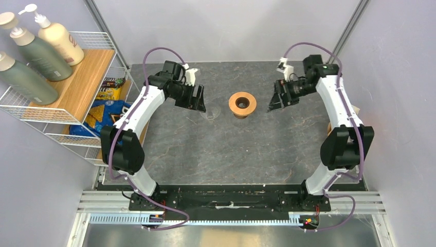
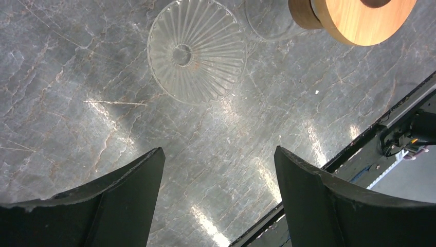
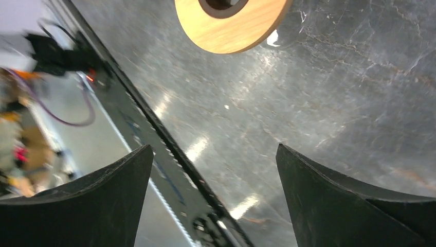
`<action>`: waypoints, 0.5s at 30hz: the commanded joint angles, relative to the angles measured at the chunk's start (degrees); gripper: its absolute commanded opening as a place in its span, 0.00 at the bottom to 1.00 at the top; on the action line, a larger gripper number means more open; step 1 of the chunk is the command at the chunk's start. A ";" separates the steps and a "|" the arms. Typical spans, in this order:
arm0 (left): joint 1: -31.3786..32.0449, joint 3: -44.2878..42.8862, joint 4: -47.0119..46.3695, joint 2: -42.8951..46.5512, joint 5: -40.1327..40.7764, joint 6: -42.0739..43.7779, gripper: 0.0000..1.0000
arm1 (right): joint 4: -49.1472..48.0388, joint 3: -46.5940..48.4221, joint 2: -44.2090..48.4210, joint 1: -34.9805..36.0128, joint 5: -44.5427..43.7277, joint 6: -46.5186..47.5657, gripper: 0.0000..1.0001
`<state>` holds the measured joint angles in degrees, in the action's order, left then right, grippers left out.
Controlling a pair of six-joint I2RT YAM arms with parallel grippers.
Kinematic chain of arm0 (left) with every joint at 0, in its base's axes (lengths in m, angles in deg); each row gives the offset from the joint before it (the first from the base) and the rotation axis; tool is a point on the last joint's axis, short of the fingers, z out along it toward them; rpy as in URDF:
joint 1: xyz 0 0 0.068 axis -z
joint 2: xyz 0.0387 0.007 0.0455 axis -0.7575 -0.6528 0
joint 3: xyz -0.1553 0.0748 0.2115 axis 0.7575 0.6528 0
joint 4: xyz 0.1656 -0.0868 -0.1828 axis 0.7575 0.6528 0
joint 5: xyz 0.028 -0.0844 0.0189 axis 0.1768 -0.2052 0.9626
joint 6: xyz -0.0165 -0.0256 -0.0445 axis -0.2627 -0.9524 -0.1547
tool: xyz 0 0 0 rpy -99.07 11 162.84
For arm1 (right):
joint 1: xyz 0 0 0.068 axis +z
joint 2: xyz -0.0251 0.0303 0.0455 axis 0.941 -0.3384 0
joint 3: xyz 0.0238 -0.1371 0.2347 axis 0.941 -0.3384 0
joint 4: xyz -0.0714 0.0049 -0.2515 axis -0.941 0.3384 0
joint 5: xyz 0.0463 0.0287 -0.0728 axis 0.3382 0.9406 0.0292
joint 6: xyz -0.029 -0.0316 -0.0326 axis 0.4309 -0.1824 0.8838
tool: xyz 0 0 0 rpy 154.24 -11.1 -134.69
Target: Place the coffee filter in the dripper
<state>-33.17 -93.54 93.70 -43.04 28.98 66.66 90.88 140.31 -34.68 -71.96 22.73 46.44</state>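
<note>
Wire rack (image 1: 87, 77) left: three pump bottles (image 1: 59, 38), snack bags (image 1: 105, 112) below.

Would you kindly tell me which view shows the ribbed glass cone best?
Left wrist: the ribbed glass cone is large there, with every rib sharp. The top view shows it small and faint; the right wrist view misses it.

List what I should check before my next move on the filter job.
1. Filter in view: not ok, no view shows it.
2. Left tool open and empty: ok.
3. Right tool open and empty: ok.
4. Dripper cone free on the table, nothing in it: ok.
5. Wood ring seated around the cone: not ok, it stands beside it.
6. Ring's hole clear: ok.
</note>
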 commanded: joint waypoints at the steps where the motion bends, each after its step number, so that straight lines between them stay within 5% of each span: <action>1: -0.17 -3.67 -0.58 0.00 -0.54 -1.78 0.86 | 5.02 2.87 -3.08 5.67 -12.60 16.34 0.97; 7: -0.41 -1.98 -1.22 0.82 -1.16 -2.76 0.85 | 5.69 7.32 -9.06 10.75 -18.15 23.18 0.84; 15: -2.01 -0.45 -1.25 1.89 -1.59 -3.00 0.83 | 3.77 8.16 -11.79 14.24 -19.53 25.20 0.83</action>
<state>-34.20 -94.39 93.66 -43.47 28.98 65.35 95.15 145.82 -46.24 -59.07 4.96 68.67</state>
